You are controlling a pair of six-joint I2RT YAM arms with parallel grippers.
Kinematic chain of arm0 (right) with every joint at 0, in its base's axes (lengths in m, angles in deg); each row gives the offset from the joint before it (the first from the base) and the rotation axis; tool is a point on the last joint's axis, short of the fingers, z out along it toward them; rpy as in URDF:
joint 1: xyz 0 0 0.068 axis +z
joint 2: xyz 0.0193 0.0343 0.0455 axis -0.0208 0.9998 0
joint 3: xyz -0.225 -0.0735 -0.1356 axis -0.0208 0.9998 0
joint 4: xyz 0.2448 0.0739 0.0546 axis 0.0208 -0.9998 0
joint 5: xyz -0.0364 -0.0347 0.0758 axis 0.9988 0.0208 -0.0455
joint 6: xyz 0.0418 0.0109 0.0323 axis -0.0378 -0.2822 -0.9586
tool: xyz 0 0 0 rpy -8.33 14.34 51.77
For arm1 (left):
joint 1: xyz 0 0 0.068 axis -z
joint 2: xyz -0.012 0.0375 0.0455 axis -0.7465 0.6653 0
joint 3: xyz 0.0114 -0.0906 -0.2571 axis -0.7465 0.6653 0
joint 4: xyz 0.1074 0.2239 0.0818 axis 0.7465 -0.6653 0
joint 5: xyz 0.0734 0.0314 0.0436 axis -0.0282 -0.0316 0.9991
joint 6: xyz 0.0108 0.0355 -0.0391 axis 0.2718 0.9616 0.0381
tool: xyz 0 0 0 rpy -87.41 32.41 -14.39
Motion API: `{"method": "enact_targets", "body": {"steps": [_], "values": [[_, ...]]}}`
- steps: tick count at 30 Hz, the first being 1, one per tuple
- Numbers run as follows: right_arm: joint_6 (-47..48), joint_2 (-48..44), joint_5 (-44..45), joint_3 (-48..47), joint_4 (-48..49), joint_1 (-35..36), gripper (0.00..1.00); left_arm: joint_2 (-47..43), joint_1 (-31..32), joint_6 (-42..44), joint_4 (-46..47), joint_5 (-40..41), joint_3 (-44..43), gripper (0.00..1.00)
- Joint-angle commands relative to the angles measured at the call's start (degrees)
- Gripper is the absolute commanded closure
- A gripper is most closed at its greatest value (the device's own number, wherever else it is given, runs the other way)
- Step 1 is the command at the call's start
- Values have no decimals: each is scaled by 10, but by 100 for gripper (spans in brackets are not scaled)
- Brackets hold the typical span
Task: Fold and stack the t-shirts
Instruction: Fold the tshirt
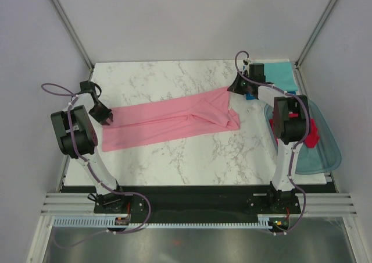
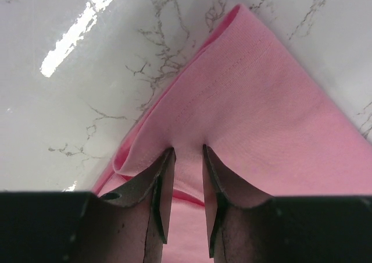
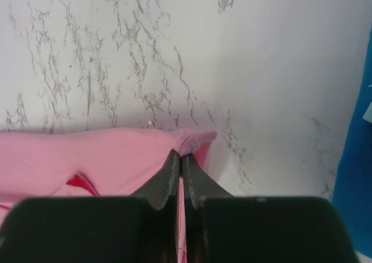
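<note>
From above, a light pink soft cloth t-shirt [image 1: 174,120] is seen laid in a long band across the white marble desk [image 1: 174,158]. Its left end is met by the left pincer [image 1: 107,117], and its far right end by the right pincer [image 1: 237,89]. A flat teal cloth t-shirt [image 1: 278,73] is seen at the far right corner of the desk. A crimson red cloth t-shirt [image 1: 312,134] is bunched up in a clear bluish plastic tub [image 1: 328,152] at the right edge, partly hidden by the right arm. The teal t-shirt, the red t-shirt and the tub are shown in this view only.

In the left wrist view, the pink t-shirt [image 2: 250,100] is seen up close, with a stitched hem and one corner lying on the desk [image 2: 58,129]. The left pincer [image 2: 187,149] is nearly closed, and nothing is held in the thin gap between its two fingers. This cannot be made out from above.

In the right wrist view, the right pincer [image 3: 181,153] is pressed tight together on a small bump of the pink t-shirt's [image 3: 87,158] edge. Bare desk [image 3: 232,53] is seen beyond it. A blue strip [image 3: 354,176] is seen at the right edge; what it is cannot be told.
</note>
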Motion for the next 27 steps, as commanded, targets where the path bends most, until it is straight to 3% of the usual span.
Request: {"method": "enact_targets", "body": {"steps": [1, 6, 9, 11, 17, 27], "values": [[3, 13, 10, -26, 31, -8, 93, 29, -4, 9, 9, 51, 1, 65], [6, 23, 9, -70, -30, -8, 80, 19, -4, 8, 5, 29, -6, 64], [9, -8, 26, -85, -89, -7, 65, -8, -4, 4, 1, 9, -18, 61], [9, -27, 36, -87, -117, -7, 62, -27, -2, 4, -2, -3, -32, 60], [9, -113, 34, -17, -191, 8, 69, -63, 21, 14, -4, -34, -33, 57], [-10, -202, 68, 131, -196, 68, 76, -71, 77, 10, 25, -111, 26, 60]]}}
